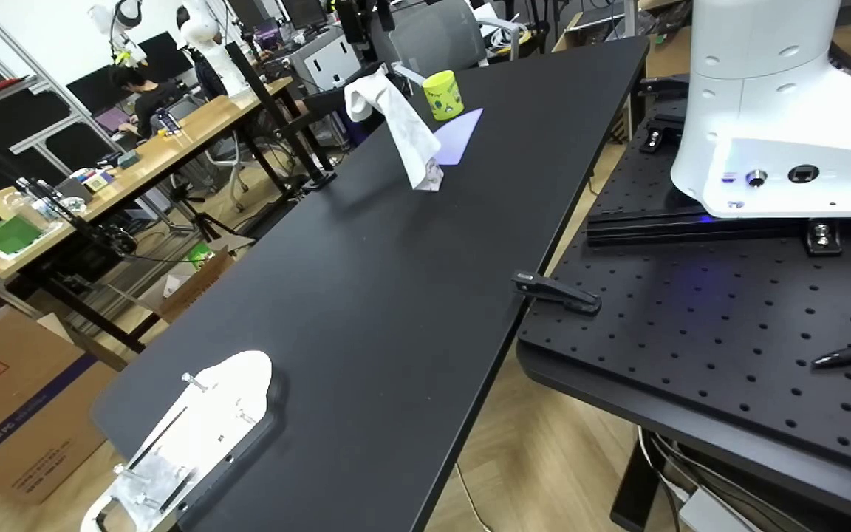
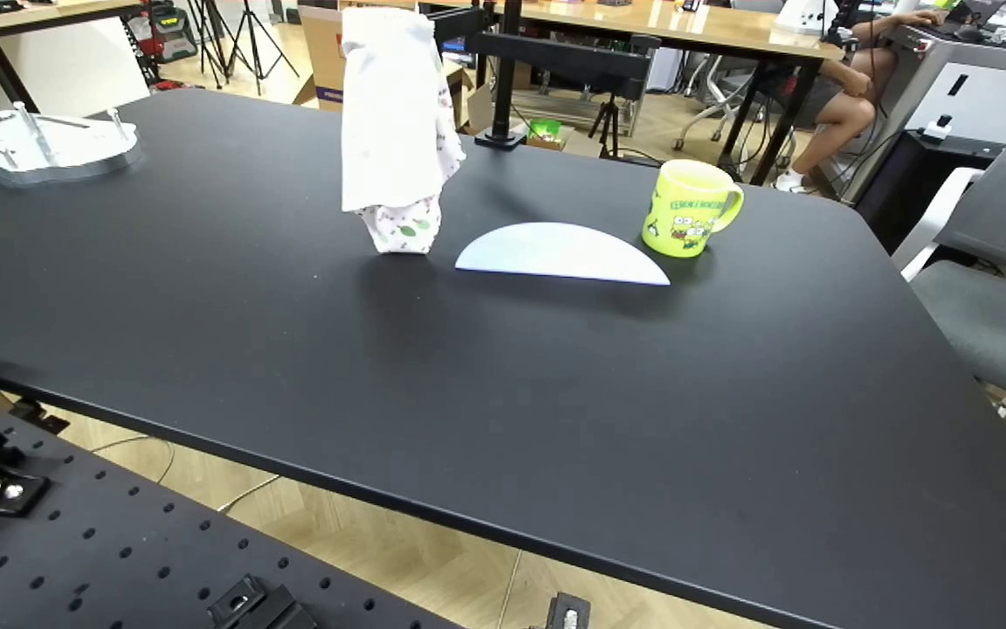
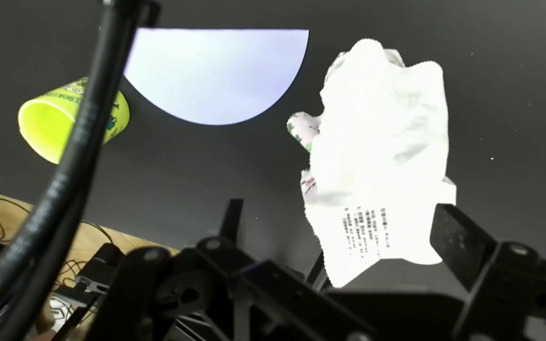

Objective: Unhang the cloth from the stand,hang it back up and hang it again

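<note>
The white cloth (image 1: pixel 400 122) hangs tall and limp over the dark table (image 2: pixel 503 376) in both exterior views, with a floral pattern on its lower part (image 2: pixel 405 229). Whatever props it up is covered, so the stand is hidden. Seen from above in the wrist view, the cloth (image 3: pixel 382 142) shows a block of printed text near one end. My gripper (image 3: pixel 340 203) is open, its fingers (image 3: pixel 460 244) wide apart on either side of that end. The right finger overlaps the cloth's edge in the picture; whether they touch, I cannot tell. The left finger stands apart from it.
A yellow-green mug (image 2: pixel 686 210) and a pale half-round sheet (image 2: pixel 560 252) lie beside the cloth. A black post (image 2: pixel 507 96) with a bar (image 2: pixel 564 61) rises at the far edge. A white pegged board (image 1: pixel 204 414) sits at the table's end. The robot base (image 1: pixel 750 125) stands opposite.
</note>
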{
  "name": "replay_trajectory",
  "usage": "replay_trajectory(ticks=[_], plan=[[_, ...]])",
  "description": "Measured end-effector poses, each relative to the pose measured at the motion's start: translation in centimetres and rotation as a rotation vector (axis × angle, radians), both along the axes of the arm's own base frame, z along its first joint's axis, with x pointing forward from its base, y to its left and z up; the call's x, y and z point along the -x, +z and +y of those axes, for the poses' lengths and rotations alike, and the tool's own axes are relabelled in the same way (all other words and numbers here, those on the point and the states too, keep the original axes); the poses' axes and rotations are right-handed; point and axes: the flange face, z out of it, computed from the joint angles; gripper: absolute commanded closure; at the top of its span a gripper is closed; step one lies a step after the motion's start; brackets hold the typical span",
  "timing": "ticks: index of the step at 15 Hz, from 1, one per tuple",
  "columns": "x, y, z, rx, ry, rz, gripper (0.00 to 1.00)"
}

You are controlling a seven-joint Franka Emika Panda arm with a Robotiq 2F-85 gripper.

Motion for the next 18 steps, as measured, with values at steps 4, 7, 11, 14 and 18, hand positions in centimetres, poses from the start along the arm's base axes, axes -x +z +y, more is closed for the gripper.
replay_trajectory(ticks=[4,7,11,14,18], plan=[[-1.2,-1.7,0.9,-0.035,0.004,0.003,0.00],[-1.6,-2.1,1.6,-0.080,-0.005,0.017,0.33],[-1.6,-2.2,2.0,-0.137,-0.010,0.031,0.63],[-1.6,-2.3,1.9,-0.160,-0.017,0.036,0.83],[-1.6,-2.3,1.6,-0.172,-0.024,0.038,1.00]])
